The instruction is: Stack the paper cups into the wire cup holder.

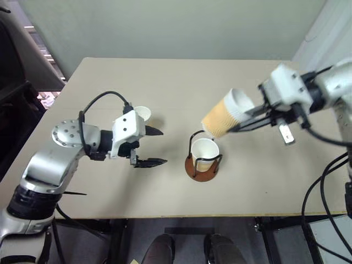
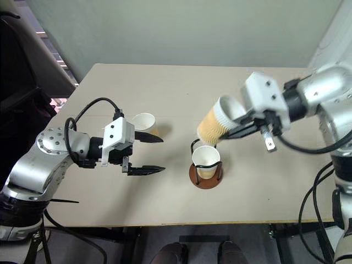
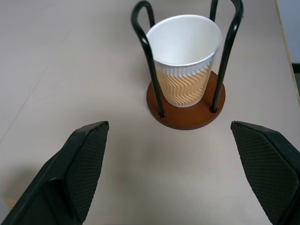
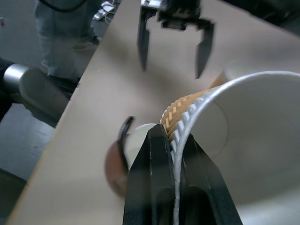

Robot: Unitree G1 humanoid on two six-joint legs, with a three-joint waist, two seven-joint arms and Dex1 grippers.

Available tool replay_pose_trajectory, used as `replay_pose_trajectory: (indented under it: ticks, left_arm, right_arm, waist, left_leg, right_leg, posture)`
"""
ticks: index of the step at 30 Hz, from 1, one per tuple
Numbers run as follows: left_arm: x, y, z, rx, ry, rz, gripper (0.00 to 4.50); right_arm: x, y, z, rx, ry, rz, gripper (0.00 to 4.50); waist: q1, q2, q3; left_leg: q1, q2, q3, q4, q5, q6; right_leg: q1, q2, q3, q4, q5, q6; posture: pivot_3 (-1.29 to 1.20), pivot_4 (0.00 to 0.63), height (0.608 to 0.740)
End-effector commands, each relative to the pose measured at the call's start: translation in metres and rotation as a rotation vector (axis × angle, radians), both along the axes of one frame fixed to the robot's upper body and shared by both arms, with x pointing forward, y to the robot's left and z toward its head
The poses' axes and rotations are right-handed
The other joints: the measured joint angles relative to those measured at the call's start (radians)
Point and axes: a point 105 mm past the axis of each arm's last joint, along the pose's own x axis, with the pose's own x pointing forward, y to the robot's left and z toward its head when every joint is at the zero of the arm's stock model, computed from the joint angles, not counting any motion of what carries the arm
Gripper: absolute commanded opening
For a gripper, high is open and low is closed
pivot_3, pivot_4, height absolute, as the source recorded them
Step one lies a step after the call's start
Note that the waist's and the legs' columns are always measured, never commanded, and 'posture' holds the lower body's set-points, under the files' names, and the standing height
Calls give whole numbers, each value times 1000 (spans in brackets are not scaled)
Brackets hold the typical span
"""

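The wire cup holder [image 1: 202, 170] stands on the table near its front edge, with one paper cup [image 1: 204, 150] upright inside its loops. My right gripper [image 1: 235, 128] is shut on the rim of a second paper cup [image 1: 219, 119], which hangs tilted just above and behind the holder. The right wrist view shows the fingers [image 4: 161, 183] pinching that cup's wall [image 4: 243, 140]. My left gripper [image 1: 158, 147] is open and holds nothing, left of the holder and pointing at it. A third paper cup [image 1: 144, 112] stands upright on the table behind the left gripper.
The tan table [image 1: 264, 181] ends in a front edge close below the holder. Cables [image 1: 324, 192] hang off the right arm past the table's right corner. A grey wall [image 1: 176, 27] rises behind the table.
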Motion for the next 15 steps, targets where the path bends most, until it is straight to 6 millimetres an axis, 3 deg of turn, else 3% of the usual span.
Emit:
replay_pose_trajectory:
  ticks: [1,6,11,15]
  left_arm:
    - [-3,-4,8,-2,-38,-31,4500]
    - [-6,-4,9,-3,-38,-29,4500]
    - [-9,1,9,1,-37,-8,4500]
    - [-10,1,10,-3,-41,-3,4500]
  right_arm:
    - [1,8,-4,-20,-82,-19,7]
    - [7,10,-14,-36,-92,-30,7]
    - [1,16,-23,-49,-72,11,7]
    - [5,17,-32,-81,-74,8,918]
  waist:
    - [0,0,0]
    - [-2,0,0]
    - [-2,0,0]
    - [-2,0,0]
  left_leg:
    - [1,0,0,0,1,0]
    - [2,0,-2,-2,0,11]
    - [2,0,-2,-2,1,11]
    - [2,0,-2,-2,1,11]
  right_leg:
    - [0,0,0,1,0,-1]
    - [0,0,-1,1,4,-5]
    - [0,0,-2,1,5,-5]
    - [0,0,-2,1,5,-5]
  posture:
    - [0,150,740]
    - [0,150,740]
    - [0,150,740]
    - [0,150,740]
